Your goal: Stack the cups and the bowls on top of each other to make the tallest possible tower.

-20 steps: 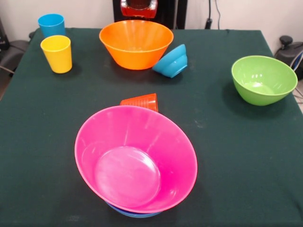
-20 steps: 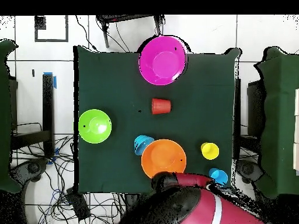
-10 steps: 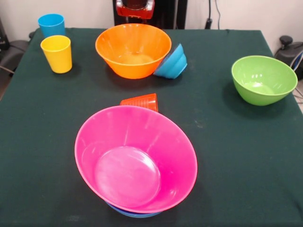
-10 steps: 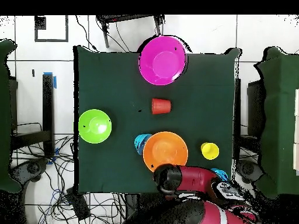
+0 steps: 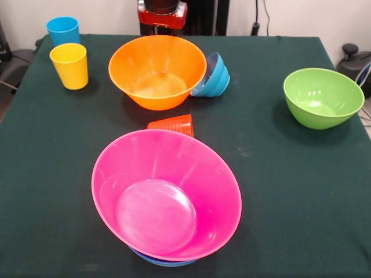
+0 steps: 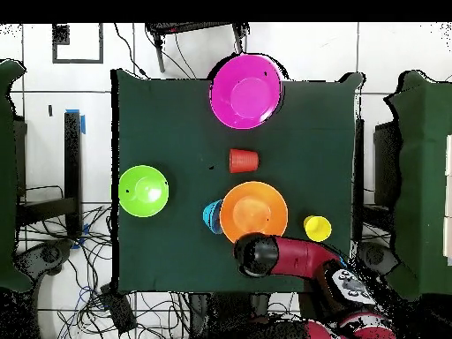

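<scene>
The red and black arm [image 6: 300, 258] reaches in from the lower right of the overhead view, its dark rounded end right at the lower rim of the orange bowl [image 5: 157, 70]. In the front view only a red and black piece shows at the top edge, just behind that bowl. Whether the gripper is spread or closed, nobody can tell from here.

The orange bowl sits upright in the upper middle of the front view, and a small blue bowl [image 5: 212, 76] leans tipped on its side against the orange bowl's right flank, touching it. Just below, the ribbed orange-red cup [image 5: 172, 124] lies between the orange bowl and the tower.

The tower fills the lower centre: a big pink bowl [image 5: 166, 193] tilted over a blue bowl [image 5: 165, 262] whose rim peeks out underneath.

Upper left, the yellow cup [image 5: 69, 65] stands with the sky blue cup [image 5: 63, 30] just behind it. The green bowl [image 5: 322, 97] stands alone at the right on the dark green table [image 5: 290, 191].
</scene>
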Robot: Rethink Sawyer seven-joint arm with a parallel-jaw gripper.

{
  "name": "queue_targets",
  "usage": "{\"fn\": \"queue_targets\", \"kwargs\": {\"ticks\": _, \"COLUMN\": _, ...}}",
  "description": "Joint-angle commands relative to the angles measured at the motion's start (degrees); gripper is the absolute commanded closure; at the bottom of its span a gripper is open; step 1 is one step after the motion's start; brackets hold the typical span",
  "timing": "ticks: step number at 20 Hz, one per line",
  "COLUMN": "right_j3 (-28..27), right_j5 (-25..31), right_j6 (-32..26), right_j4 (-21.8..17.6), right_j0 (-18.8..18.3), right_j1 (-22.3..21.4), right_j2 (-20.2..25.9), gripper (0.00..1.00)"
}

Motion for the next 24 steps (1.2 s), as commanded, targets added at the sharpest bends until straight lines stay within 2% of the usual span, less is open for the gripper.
{"fn": "queue_targets", "kwargs": {"ticks": 1, "right_j3": -5.7, "right_j5": -0.6, "right_j6": 6.7, "right_j4": 3.0, "right_j0": 2.7, "right_j1": 0.9, "right_j2": 4.8, "gripper": 0.00}}
{"fn": "queue_targets", "kwargs": {"ticks": 6, "right_j3": -7.0, "right_j5": 0.1, "right_j6": 7.8, "right_j4": 4.7, "right_j0": 4.8, "right_j1": 0.8, "right_j2": 4.4, "gripper": 0.00}}
{"fn": "queue_targets", "kwargs": {"ticks": 17, "right_j3": -8.6, "right_j5": -4.4, "right_j6": 7.7, "right_j4": 5.3, "right_j0": 4.9, "right_j1": 4.5, "right_j2": 4.0, "gripper": 0.00}}
{"fn": "queue_targets", "kwargs": {"ticks": 20, "right_j3": -5.4, "right_j5": -4.1, "right_j6": 7.8, "right_j4": 5.0, "right_j0": 5.4, "right_j1": 1.4, "right_j2": 3.4, "gripper": 0.00}}
{"fn": "queue_targets", "kwargs": {"ticks": 24, "right_j3": -3.7, "right_j5": -2.0, "right_j6": 9.1, "right_j4": 6.0, "right_j0": 6.9, "right_j1": -1.5, "right_j2": 2.8, "gripper": 0.00}}
